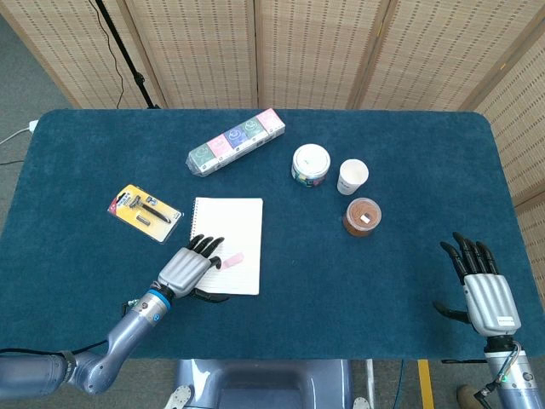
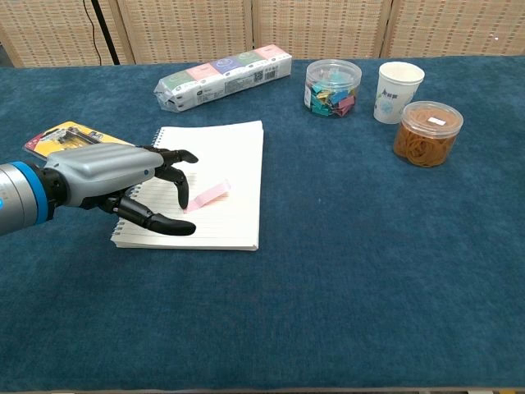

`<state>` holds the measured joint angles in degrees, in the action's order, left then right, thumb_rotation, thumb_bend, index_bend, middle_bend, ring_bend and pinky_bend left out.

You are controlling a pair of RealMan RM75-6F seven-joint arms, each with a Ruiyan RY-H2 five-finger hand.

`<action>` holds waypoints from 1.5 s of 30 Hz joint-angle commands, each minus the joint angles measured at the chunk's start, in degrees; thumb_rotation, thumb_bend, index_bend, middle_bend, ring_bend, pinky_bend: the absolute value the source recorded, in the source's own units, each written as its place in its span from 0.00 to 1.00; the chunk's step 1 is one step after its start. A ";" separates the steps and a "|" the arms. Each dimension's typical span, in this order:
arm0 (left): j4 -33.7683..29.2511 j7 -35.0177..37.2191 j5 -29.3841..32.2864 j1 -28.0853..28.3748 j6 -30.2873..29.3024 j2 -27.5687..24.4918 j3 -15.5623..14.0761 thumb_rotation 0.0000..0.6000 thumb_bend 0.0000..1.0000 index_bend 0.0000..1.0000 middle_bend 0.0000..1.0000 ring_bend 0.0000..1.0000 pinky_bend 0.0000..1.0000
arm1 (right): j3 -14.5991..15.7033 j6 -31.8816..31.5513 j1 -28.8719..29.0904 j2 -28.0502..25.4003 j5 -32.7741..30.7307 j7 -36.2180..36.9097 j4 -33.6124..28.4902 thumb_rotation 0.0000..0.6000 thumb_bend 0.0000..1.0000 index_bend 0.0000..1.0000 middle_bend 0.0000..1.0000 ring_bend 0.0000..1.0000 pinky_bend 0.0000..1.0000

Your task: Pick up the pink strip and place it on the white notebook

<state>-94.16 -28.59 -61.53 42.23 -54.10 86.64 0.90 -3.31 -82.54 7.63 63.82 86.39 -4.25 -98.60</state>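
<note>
Just beyond the left hand's [image 2: 107, 176] spread, empty fingers [image 2: 176, 155], the pink strip [image 2: 206, 194] lay flat on the white notebook [image 2: 234, 164]; the right hand [image 1: 489, 294] hovered open, well apart.

The small pink strip [image 2: 207, 194] lies on the white spiral-bound notebook [image 2: 234, 164]; the left hand [image 2: 111, 182] hovers just left of it — the right hand [image 1: 485, 290] hovers far right, near the table's near edge.

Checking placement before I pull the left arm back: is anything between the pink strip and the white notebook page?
Nothing visible. The pink strip lies flat on the white notebook page, beside the left hand fingertips, which hold nothing.
</note>
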 commanded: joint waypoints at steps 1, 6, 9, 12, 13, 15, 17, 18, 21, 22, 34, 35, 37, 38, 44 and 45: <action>0.17 0.04 0.03 -0.05 -0.05 -0.05 0.06 0.17 0.00 0.38 0.00 0.00 0.00 | 0.01 0.02 -0.01 -0.02 0.02 0.02 -0.03 1.00 0.00 0.10 0.00 0.00 0.00; 0.41 0.80 -0.18 -0.16 0.21 -0.28 0.16 0.17 0.00 0.38 0.00 0.00 0.00 | 0.05 0.02 -0.04 -0.02 0.17 -0.14 -0.15 1.00 0.00 0.10 0.00 0.00 0.00; 0.16 1.06 -0.51 -0.20 0.31 -0.37 0.14 0.17 0.00 0.38 0.00 0.00 0.00 | 0.04 0.10 -0.04 -0.03 0.14 -0.17 -0.17 1.00 0.00 0.10 0.00 0.00 0.00; -0.14 1.04 -0.73 -0.18 0.45 -0.34 0.03 0.17 0.00 0.38 0.00 0.00 0.00 | 0.03 0.19 -0.03 -0.04 0.11 -0.17 -0.20 1.00 0.00 0.10 0.00 0.00 0.00; -0.30 0.99 -0.83 -0.18 0.58 -0.28 -0.11 0.17 0.00 0.38 0.00 0.00 0.00 | 0.02 0.20 -0.03 -0.05 0.10 -0.15 -0.20 1.00 0.00 0.10 0.00 0.00 0.00; -0.41 0.84 -0.89 -0.18 0.63 -0.23 -0.24 0.18 0.00 0.38 0.00 0.00 0.00 | 0.01 0.20 -0.04 -0.06 0.10 -0.13 -0.21 1.00 0.00 0.10 0.00 0.00 0.00; -0.49 0.66 -0.96 -0.18 0.60 -0.14 -0.31 0.17 0.00 0.38 0.00 0.00 0.00 | -0.01 0.20 -0.05 -0.08 0.09 -0.11 -0.20 1.00 0.00 0.10 0.00 0.00 0.00; -0.49 0.60 -0.97 -0.19 0.56 -0.09 -0.31 0.17 0.00 0.38 0.00 0.00 0.00 | -0.01 0.20 -0.06 -0.08 0.08 -0.11 -0.19 1.00 0.00 0.10 0.00 0.00 0.00; -0.39 0.39 -0.86 -0.22 0.37 -0.08 -0.21 0.17 0.00 0.38 0.00 0.00 0.00 | -0.01 0.26 -0.06 -0.11 0.06 -0.07 -0.18 1.00 0.00 0.10 0.00 0.00 0.00; -0.36 0.36 -0.78 -0.23 0.34 -0.11 -0.17 0.17 0.00 0.38 0.00 0.00 0.00 | 0.00 0.28 -0.06 -0.13 0.05 -0.04 -0.18 1.00 0.00 0.10 0.00 0.00 0.00; 0.83 1.54 -0.24 -0.41 0.70 -0.93 0.36 0.17 0.00 0.38 0.00 0.00 0.00 | 0.05 0.45 -0.05 -0.13 0.11 -0.19 -0.39 1.00 0.00 0.10 0.00 0.00 0.00; 0.87 1.43 -0.25 -0.36 0.77 -0.91 0.34 0.17 0.00 0.38 0.00 0.00 0.00 | 0.04 0.44 -0.06 -0.12 0.11 -0.24 -0.39 1.00 0.00 0.10 0.00 0.00 0.00; 0.84 1.30 -0.32 -0.29 0.80 -0.80 0.34 0.17 0.00 0.38 0.00 0.00 0.00 | 0.05 0.46 -0.06 -0.12 0.09 -0.28 -0.42 1.00 0.00 0.10 0.00 0.00 0.00; 0.76 1.27 -0.37 -0.26 0.81 -0.73 0.36 0.17 0.00 0.38 0.00 0.00 0.00 | 0.05 0.50 -0.05 -0.12 0.07 -0.33 -0.42 1.00 0.00 0.10 0.00 0.00 0.00; 0.01 0.71 -0.60 -0.10 0.94 -0.37 0.15 0.17 0.00 0.38 0.00 0.00 0.00 | 0.03 0.67 -0.02 -0.18 -0.03 -0.32 -0.44 1.00 0.00 0.10 0.00 0.00 0.00; -0.16 0.49 -0.61 -0.13 0.72 -0.43 0.16 0.17 0.00 0.38 0.00 0.00 0.00 | 0.02 0.67 -0.04 -0.24 -0.11 -0.20 -0.46 1.00 0.00 0.10 0.00 0.00 0.00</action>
<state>-94.22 -27.98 -62.14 42.11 -53.26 86.23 1.08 -3.28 -81.87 7.60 63.60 86.30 -4.47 -99.05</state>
